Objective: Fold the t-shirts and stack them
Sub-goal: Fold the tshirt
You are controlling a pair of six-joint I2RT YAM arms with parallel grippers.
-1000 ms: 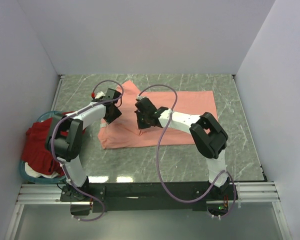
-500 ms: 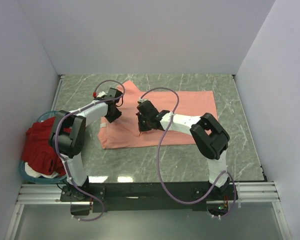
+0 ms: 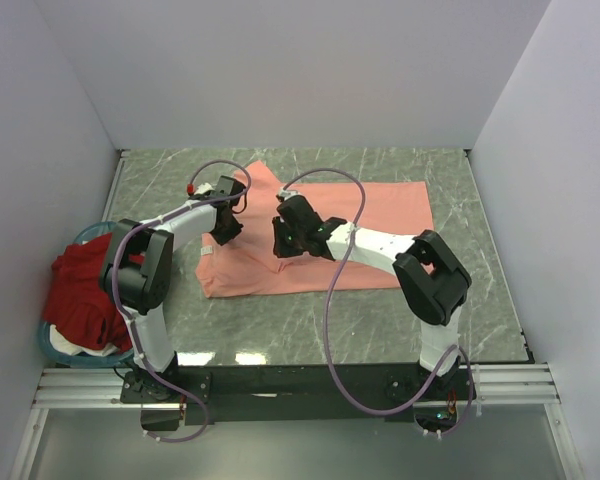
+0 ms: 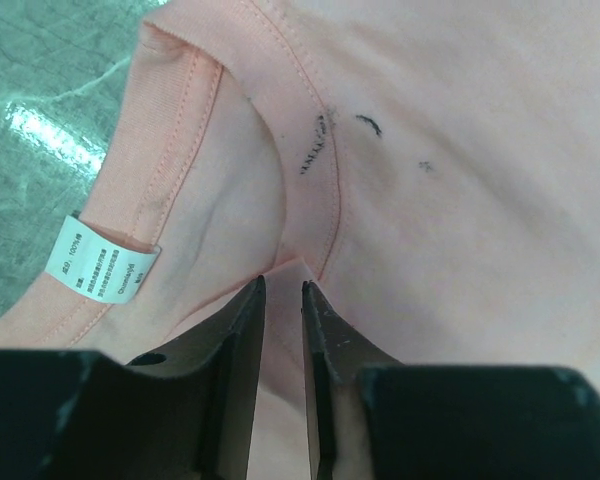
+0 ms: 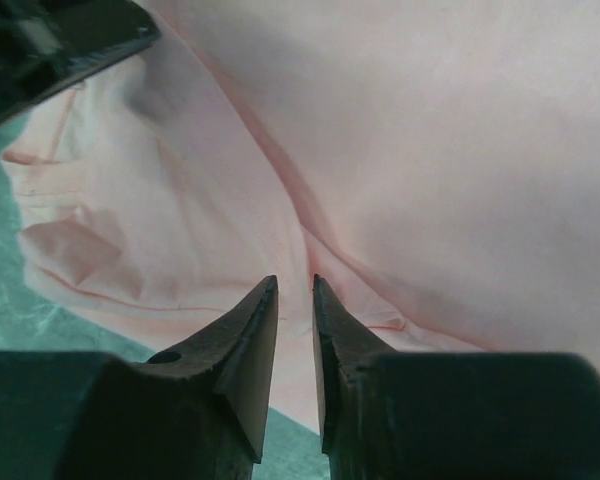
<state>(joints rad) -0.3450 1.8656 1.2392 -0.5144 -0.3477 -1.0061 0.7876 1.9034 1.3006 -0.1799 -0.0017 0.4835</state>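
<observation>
Near left: red shirt (image 3: 75, 290) heaped in the teal basket (image 3: 50, 345), off the table (image 3: 480, 310), same as a second ago. Not folded, not stacked.

Mid table: pink shirt (image 3: 380, 215) lies flat, spread left to right, and both grippers are on its left part, close together.

Right gripper (image 5: 295, 280): was clenched a second ago; now its jaws stand a slit apart over a crease (image 5: 280, 190). Nothing is clearly pinched, so it reads as let go. In the top view its elbow has swung out to the right, while the head has barely moved.

Left gripper (image 4: 280, 285): has shifted slightly toward the far side, and its jaws have been narrowing. They are now a slit apart, with the collar (image 4: 300, 120) edge right at the tips. Cannot tell if it bites the cloth yet.

Judgement: a hand-over of sorts, with the right releasing and the left going for the neckline. The pink fold is barely begun, so the task is early.

Writing: a white care tag (image 4: 100, 262) is sewn inside the collar, print too small to read. There are dark scribble marks (image 4: 315, 145) on and beside the collar band, not legible. No brand seen.
</observation>
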